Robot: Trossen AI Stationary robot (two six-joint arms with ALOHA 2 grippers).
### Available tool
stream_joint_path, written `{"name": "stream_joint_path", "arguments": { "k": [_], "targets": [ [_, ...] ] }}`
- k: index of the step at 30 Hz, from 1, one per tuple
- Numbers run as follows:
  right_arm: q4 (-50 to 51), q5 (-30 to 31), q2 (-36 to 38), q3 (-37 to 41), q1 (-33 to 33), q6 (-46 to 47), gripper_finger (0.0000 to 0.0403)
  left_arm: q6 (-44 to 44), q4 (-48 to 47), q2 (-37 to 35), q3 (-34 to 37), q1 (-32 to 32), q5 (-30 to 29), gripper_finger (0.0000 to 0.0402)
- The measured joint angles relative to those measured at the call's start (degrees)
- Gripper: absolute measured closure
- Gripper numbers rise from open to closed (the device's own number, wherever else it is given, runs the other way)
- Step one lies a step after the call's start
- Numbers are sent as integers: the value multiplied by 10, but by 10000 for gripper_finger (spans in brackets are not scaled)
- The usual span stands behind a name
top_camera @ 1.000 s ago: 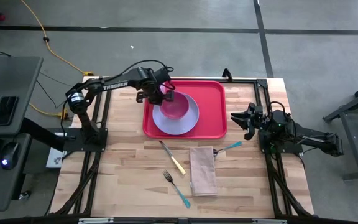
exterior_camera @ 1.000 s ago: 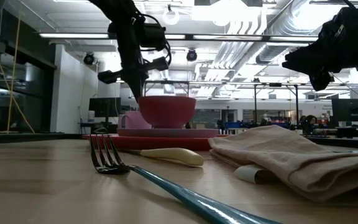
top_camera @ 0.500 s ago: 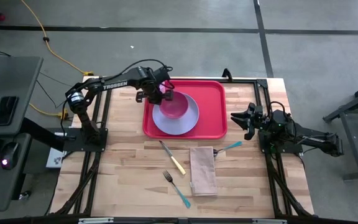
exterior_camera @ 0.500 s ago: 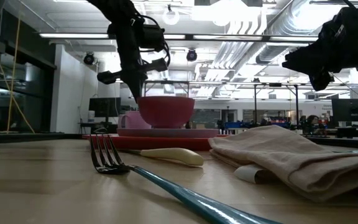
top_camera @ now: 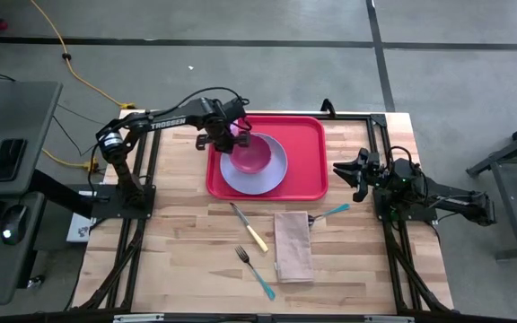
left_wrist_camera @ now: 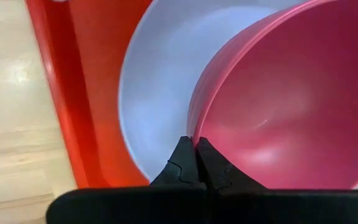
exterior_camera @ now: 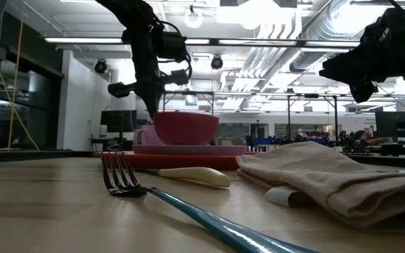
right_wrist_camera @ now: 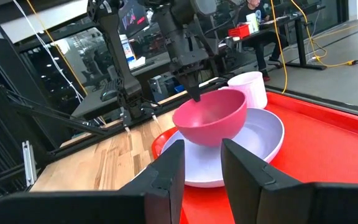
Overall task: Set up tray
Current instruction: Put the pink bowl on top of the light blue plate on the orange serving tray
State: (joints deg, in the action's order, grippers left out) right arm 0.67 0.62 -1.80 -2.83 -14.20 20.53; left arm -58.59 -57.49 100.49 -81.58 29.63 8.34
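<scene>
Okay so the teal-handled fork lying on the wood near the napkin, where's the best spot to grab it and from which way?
Probably grip the fork midway along its slim teal handle, coming straight down from above with the fingers across the handle. It lies flat on the table, clear of the knife and napkin.

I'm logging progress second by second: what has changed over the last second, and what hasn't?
The left gripper, shut on the rim of the pink bowl, has lowered it slightly toward the lavender plate and tilted it. The red tray, cup, knife, fork, napkin and the open right gripper beside the tray stayed put.
</scene>
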Motion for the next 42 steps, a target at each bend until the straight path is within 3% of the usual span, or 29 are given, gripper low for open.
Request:
{"name": "stream_joint_path", "arguments": {
  "k": [18,31,42],
  "targets": [
    [4,0,0,0,0,2,320,13,14,36,-1,-4,19,391],
    [4,3,0,0,0,0,320,13,14,36,-1,-4,16,328],
    [4,0,0,0,0,2,320,13,14,36,-1,-4,16,317]
  ]
}}
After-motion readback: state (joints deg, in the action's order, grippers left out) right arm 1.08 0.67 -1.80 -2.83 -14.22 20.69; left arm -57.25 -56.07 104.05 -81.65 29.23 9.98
